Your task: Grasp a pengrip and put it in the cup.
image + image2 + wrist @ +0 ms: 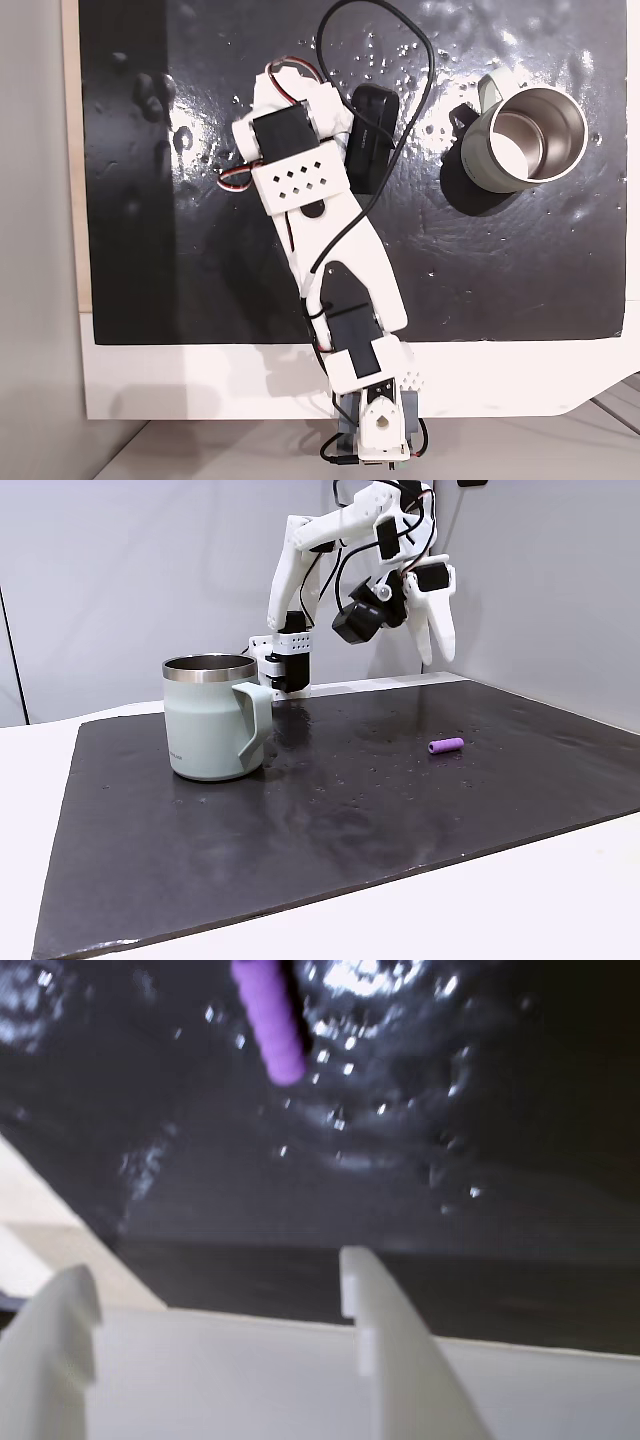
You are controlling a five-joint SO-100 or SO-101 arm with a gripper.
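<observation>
Your jaws [215,1305] stand parted and empty, hanging high over the black mat [330,810] in a fixed view [432,645], so by my reading you are in the approach, with the grasp not yet begun. The pengrip [269,1020] lies flat on the mat beyond the fingertips in the wrist view, well apart from the cup [212,718] in a fixed view; the next move calls for bringing the jaws down astride it and closing gently on the soft rubber. I count one pengrip [446,745], one steel-lined cup [528,136], one arm.
</observation>
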